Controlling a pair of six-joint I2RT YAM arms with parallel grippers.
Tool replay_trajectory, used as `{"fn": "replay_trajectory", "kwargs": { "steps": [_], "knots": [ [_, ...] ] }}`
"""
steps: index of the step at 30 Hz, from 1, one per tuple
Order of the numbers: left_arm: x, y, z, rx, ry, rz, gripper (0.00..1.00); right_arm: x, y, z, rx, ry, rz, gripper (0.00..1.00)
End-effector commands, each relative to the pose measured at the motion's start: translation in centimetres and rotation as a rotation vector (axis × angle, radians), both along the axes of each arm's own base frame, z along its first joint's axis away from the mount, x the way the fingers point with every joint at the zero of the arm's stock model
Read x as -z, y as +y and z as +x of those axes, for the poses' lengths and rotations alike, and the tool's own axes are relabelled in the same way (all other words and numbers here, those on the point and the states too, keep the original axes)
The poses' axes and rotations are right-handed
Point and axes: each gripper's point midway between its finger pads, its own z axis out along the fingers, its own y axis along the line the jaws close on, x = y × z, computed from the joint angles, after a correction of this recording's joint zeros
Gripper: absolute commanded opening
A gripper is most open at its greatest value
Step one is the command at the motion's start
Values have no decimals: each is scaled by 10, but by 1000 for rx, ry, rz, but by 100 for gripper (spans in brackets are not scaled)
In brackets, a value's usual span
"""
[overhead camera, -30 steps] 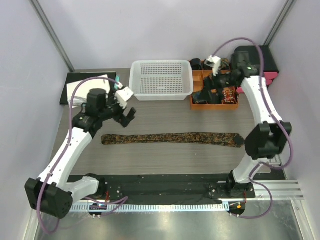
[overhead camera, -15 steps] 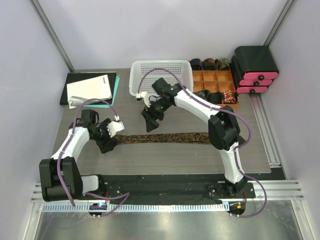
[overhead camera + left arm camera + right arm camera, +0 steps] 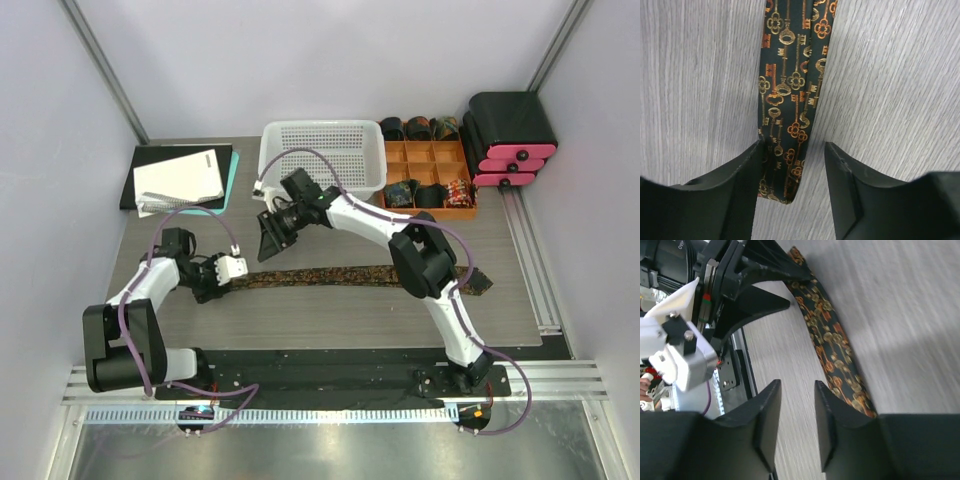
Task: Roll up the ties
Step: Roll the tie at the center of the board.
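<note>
- One necktie [image 3: 340,274] shows in the top view, lying flat and unrolled across the grey worktop [image 3: 330,320]. Its narrow end is to the left and its wider pointed end to the right.
- The left end effector [image 3: 222,284] sits low at the narrow end. The right end effector [image 3: 267,250] hangs just behind the tie's left part, with that arm reaching across from the right.
- At the back stand a white mesh basket [image 3: 322,126] and an orange compartment tray [image 3: 420,155] holding rolled ties [image 3: 420,190].
- In the left wrist view, the left end effector [image 3: 793,147] is about half open and straddles the tie's narrow tip.
- The necktie [image 3: 787,90] is dark with gold and orange keys. One finger [image 3: 742,185] touches its edge and the other stands clear, so nothing is clamped.
- In the right wrist view, the right end effector [image 3: 796,385] has its jaws a narrow gap apart over bare worktop, holding nothing.
- The necktie [image 3: 835,345] runs just beside it, up to the left end effector [image 3: 799,290].
</note>
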Motion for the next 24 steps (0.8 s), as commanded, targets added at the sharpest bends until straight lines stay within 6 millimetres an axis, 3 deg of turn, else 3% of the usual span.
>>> {"fn": "replay_trajectory", "kwargs": {
  "steps": [1, 3, 4, 5, 14, 18, 22, 24],
  "knots": [
    [-10, -5, 9, 37, -53, -50, 51, -1, 26, -10, -4, 28, 56, 34],
    [-19, -5, 17, 12, -79, -66, 62, 9, 26, -8, -6, 5, 41, 34],
    [-26, -3, 22, 4, -94, -66, 74, 12, 26, -6, -1, 0, 35, 33],
    [-29, -3, 25, -4, -101, -73, 77, 15, 26, -6, -3, -12, 31, 33],
    [-11, 2, 32, 47, -53, -49, 84, 37, 28, -6, 5, -30, -12, 31],
    [-5, -3, 18, 92, 41, -74, 82, 41, 26, -10, -3, -20, -19, 32],
    [-1, -3, 15, 97, 49, -71, 53, 33, 26, -9, -10, -31, -6, 31],
    [0, -3, 19, 96, 28, -68, 45, 26, 28, -9, -14, -33, 9, 31]
  ]
}}
